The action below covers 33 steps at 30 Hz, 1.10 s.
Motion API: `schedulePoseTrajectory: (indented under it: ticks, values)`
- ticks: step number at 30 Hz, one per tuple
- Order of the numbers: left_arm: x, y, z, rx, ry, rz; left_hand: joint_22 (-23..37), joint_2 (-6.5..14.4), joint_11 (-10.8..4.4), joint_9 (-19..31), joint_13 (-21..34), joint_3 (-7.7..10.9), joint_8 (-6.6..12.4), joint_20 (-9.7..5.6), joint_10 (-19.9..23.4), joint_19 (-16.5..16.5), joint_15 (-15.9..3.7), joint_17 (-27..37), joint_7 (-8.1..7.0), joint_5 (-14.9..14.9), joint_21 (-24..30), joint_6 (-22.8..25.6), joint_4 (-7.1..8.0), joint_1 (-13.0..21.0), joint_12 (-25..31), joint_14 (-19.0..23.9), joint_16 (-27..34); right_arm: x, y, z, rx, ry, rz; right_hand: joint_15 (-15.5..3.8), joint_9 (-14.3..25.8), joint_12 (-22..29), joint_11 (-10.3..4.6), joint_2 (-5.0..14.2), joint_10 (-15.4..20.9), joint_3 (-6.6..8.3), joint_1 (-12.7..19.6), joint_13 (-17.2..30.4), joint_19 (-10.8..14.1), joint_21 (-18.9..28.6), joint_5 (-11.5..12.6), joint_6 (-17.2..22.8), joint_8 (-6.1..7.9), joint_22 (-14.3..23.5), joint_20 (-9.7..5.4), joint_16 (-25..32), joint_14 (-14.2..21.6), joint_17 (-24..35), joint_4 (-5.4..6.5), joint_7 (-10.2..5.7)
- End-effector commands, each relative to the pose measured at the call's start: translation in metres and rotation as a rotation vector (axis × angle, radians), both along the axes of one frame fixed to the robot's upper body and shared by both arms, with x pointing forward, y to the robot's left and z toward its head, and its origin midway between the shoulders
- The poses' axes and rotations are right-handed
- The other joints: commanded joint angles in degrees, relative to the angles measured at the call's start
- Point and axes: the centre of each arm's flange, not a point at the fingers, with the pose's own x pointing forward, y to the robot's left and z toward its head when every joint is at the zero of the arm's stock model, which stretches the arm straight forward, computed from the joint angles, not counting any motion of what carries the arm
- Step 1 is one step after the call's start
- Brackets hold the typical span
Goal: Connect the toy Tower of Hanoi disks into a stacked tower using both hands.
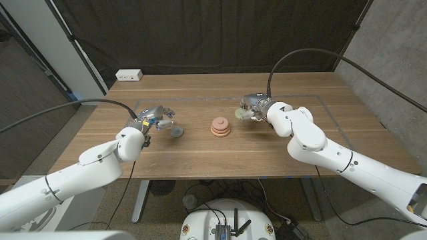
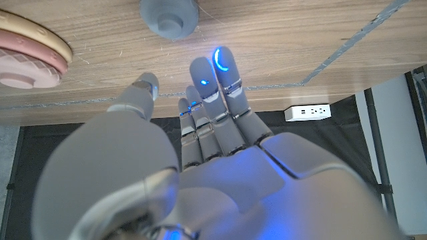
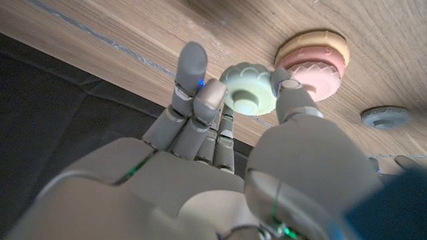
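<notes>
A stack of pink and tan disks stands at the middle of the wooden table; it also shows in the wrist views. A small grey disk lies on the table to the stack's left. My left hand hovers just behind the grey disk, fingers stretched out and holding nothing. My right hand is right of the stack and pinches a pale green disk between thumb and fingers, off the table.
A white power strip lies at the table's far left edge. A thin tape outline marks a rectangle on the tabletop. A dark curtain hangs behind the table.
</notes>
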Motion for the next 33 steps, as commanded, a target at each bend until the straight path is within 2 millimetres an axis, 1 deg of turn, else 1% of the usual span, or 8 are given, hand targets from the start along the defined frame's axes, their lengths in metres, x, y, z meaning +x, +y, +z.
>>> schedulePoseTrajectory:
  ticks: [1, 14, 31, 33]
  values:
    - [0.003, 0.001, 0.001, -0.005, -0.005, 0.001, 0.2, -0.3, -0.10, 0.2, 0.2, 0.50, -0.29, -7.57, 0.4, 0.3, -5.12, 0.0, 0.16, 0.4, 0.2, 0.6, -0.01, 0.0, -0.3, 0.7, 0.0, 0.001, 0.015, 0.010, -0.046, -0.019, 0.041, 0.01, 0.3, 0.0, -5.17, 2.87, 5.8, 3.29, 1.9, 0.4, 0.8, 0.3, 0.6, 3.9, 0.35, 0.2, -0.94, 0.4, -0.1, 0.2, 2.82, -3.52]
    - [0.006, 0.002, 0.003, -0.001, -0.006, 0.003, 0.1, -0.3, -0.07, 0.2, 0.3, 0.72, -0.31, -7.61, 0.5, 0.3, -5.11, 0.0, 0.15, 0.4, 0.2, 0.7, -0.01, 0.0, -0.4, 0.7, 0.1, 0.006, 0.036, 0.015, -0.098, -0.024, 0.081, 0.02, 0.3, -0.2, -5.24, 2.85, 5.9, 3.58, 1.7, 0.5, 0.8, 0.3, 0.7, 3.9, 0.24, 0.1, -0.95, 0.8, -0.2, 0.1, 2.86, -3.53]
    - [0.008, 0.001, 0.005, 0.003, 0.002, 0.012, 0.2, -0.4, -0.02, 0.3, 0.4, 1.08, -0.36, -7.55, 0.7, 0.2, -5.11, -0.1, 0.16, 0.4, 0.4, 0.9, -0.04, 0.0, -0.6, 0.7, 0.1, 0.011, 0.055, 0.018, -0.131, 0.001, 0.131, 0.02, 0.4, -0.6, -5.23, 2.87, 6.0, 4.04, 1.4, 0.8, 0.7, 0.2, 0.9, 4.1, 0.13, 0.0, -0.95, 1.4, -0.4, 0.1, 2.88, -3.53]
    - [0.008, 0.002, 0.004, 0.001, 0.004, 0.013, 0.1, -0.4, -0.21, 0.3, 0.4, 1.11, -0.35, -7.64, 0.7, 0.3, -5.11, -0.2, 0.17, 0.4, 0.3, 0.9, -0.04, 0.0, -0.6, 0.6, 0.1, 0.012, 0.058, 0.018, -0.134, 0.004, 0.136, 0.02, 0.4, -0.7, -5.15, 2.87, 6.0, 4.09, 1.4, 0.7, 0.8, 0.3, 0.9, 4.0, 0.05, 0.0, -0.95, 1.4, -0.4, 0.1, 2.89, -3.52]
